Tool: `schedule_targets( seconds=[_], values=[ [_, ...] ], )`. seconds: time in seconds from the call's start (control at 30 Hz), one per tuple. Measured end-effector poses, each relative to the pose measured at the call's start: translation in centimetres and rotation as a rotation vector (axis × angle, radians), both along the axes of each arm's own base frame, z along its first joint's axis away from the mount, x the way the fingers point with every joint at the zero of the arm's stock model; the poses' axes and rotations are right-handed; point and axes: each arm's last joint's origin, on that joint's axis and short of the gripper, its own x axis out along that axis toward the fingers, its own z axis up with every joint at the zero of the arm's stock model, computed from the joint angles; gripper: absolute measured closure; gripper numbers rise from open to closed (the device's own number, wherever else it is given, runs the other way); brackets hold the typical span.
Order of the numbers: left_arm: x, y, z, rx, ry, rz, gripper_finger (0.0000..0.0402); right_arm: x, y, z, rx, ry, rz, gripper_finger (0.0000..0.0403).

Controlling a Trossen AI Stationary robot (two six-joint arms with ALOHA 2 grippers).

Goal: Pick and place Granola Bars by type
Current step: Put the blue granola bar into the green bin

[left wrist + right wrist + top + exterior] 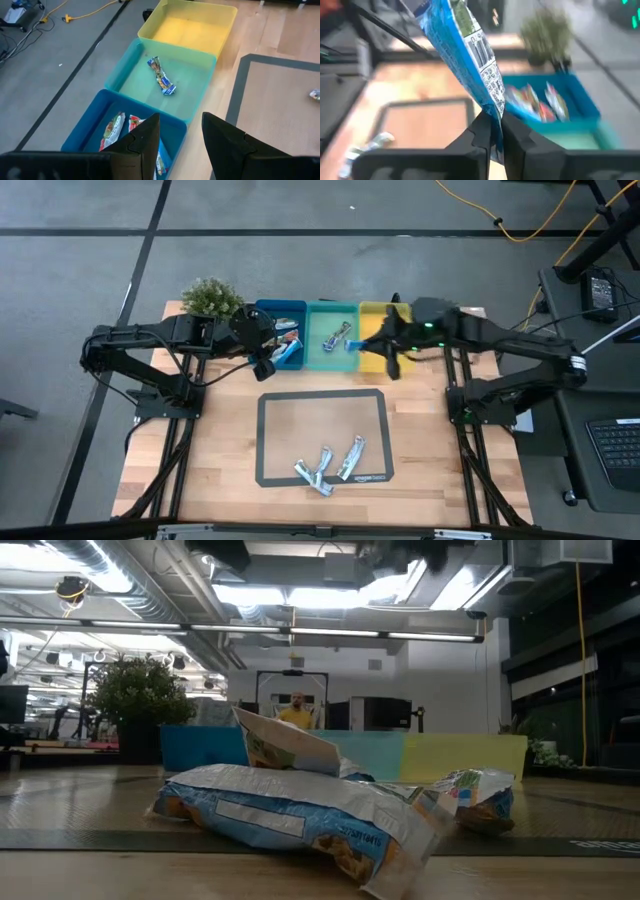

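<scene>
Roughly halfway, by my reckoning: going left to right in the high view, the blue bin point(268, 312) at eleven o'clock of the table point(220, 470) already holds several red/green multicoloured bars point(114, 131). The teal bin point(318, 348) at twelve has one bar point(335, 338), blue and white. The yellow bin point(372, 312) at one o'clock shows a bare floor in the left wrist view.

The left gripper point(180, 140) hangs over the blue bin's near edge, its fingers parted with nothing between them. The right gripper point(492, 131) sits over the seam between the teal and yellow bins, fingers pinched tight on the end of a blue-and-white bar point(467, 55), which stands up from them. It looks bound for a bin.

Left to do: three or so silver bars point(328, 466) lie in a loose heap at six o'clock, inside the dark-bordered mat point(272, 402). The empty yellow bin is probably theirs.

The bins are smooth, moulded plastic, rectangular with rounded corners. The bars are flat, narrow packets in thin crinkly foil, glossy, with crimped ends. From the low view the nearest wrapper point(300, 815) looks puffed and creased. The table is pale wood planking, and a small bushy plant point(211, 297) stands at ten o'clock.
</scene>
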Motion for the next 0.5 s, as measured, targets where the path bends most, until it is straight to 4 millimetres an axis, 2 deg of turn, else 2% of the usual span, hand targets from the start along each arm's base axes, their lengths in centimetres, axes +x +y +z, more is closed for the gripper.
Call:
schedule_targets(
  seconds=[0.1,0.2,0.5],
  values=[
    [0.0,0.0,0.0,0.0,-0.003,0.001,0.0263,1.3,-1.7,-2.3,0.046,0.087,-0.06,0.0373],
    [0.0,0.0,0.0,0.0,-0.003,0.002,0.0263,2.4,-3.1,-3.8,0.081,0.138,-0.053,0.0375],
    [0.0,0.0,0.0,-0.007,-0.011,0.016,0.0263,4.7,-8.1,-5.0,0.057,0.325,-0.008,0.0376]
  ],
)
